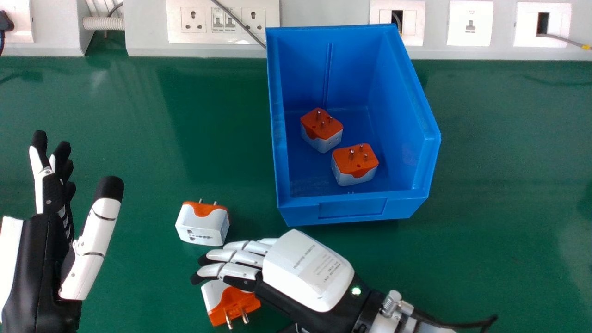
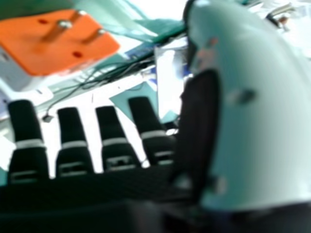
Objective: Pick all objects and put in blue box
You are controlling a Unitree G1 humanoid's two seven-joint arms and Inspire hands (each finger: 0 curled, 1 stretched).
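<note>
My right hand (image 1: 307, 270) is over the table in front of the blue box (image 1: 354, 208), its fingers relaxed and nothing held. One white and orange plug adapter (image 1: 218, 296) lies partly under those fingers, its pins toward the near edge. Just beyond the fingertips sits a second adapter (image 1: 202, 225), pins pointing away. Inside the box are two more, one adapter (image 1: 322, 130) behind and left of the other adapter (image 1: 354, 165). In the right hand view, an adapter (image 2: 58, 43) shows past the straight fingers of my right hand (image 2: 114, 138). My left hand (image 1: 53, 196) stays at the left, open.
The green table (image 1: 499, 185) runs back to a pale panel (image 1: 319, 14) with sockets and cables. The box stands close to that panel, and its raised side walls and lower front rim lie beyond my right hand. A cable trails from the right wrist.
</note>
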